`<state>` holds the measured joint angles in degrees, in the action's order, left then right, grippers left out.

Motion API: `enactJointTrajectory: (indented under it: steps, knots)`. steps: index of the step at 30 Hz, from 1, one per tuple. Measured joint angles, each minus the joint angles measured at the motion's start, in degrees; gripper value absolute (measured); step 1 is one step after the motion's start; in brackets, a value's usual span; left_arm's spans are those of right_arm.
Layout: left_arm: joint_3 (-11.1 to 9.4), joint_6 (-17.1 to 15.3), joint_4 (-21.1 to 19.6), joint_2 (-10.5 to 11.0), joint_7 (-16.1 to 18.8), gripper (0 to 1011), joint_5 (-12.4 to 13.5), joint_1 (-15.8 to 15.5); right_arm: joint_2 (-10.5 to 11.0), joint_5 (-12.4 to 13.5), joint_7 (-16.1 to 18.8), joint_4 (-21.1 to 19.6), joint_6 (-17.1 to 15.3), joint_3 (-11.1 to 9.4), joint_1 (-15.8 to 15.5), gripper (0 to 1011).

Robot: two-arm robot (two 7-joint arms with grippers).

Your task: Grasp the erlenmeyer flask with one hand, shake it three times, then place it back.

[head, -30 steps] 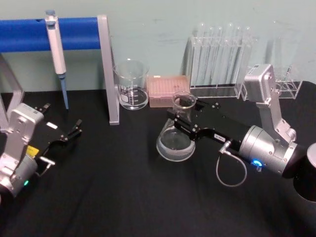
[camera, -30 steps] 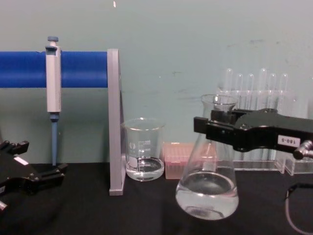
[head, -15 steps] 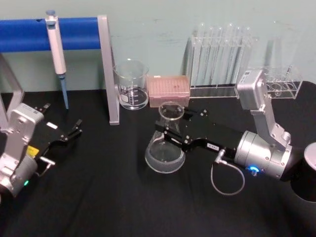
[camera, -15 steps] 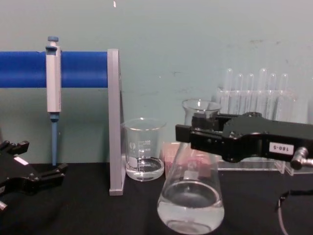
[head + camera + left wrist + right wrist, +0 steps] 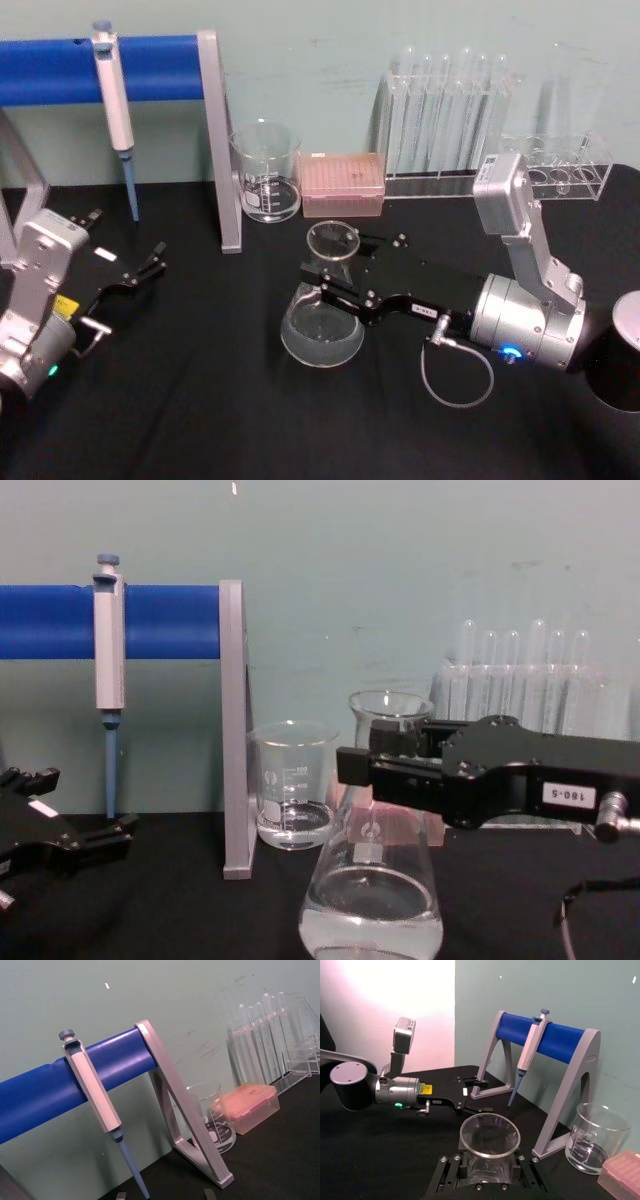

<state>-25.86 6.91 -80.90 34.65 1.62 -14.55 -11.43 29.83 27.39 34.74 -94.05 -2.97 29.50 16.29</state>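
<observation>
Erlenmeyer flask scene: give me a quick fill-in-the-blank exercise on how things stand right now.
1. The right end effector is shut on the ______ of the erlenmeyer flask.
2. The pipette hangs on the ______ bar.
3. The pink tip box stands between the test tube rack and the glass ______.
4. The idle left end effector is ______.
Missing words: neck, blue, beaker, open.

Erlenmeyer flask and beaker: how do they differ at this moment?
The erlenmeyer flask is conical with a narrow neck; the beaker is straight-sided. The right gripper is shut on the flask's neck, while the beaker stands free beside the grey stand. Both are clear glass holding a little clear liquid. The open left gripper idles far left.
</observation>
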Motion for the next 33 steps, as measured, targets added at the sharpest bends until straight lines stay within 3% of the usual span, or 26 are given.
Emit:
enactJointTrajectory:
  steps: [15, 33]
  knots:
    - [0.00, 0.00, 0.00, 0.00, 0.00, 1001, 0.00, 0.00, -0.02, -0.16, -4.37, 0.34, 0.31, -1.34, -0.25, 456]
    - [0.00, 0.00, 0.00, 0.00, 0.00, 1001, 0.00, 0.00, -1.82, -3.16, -12.71, 1.25, -0.87, -7.17, -2.12, 456]
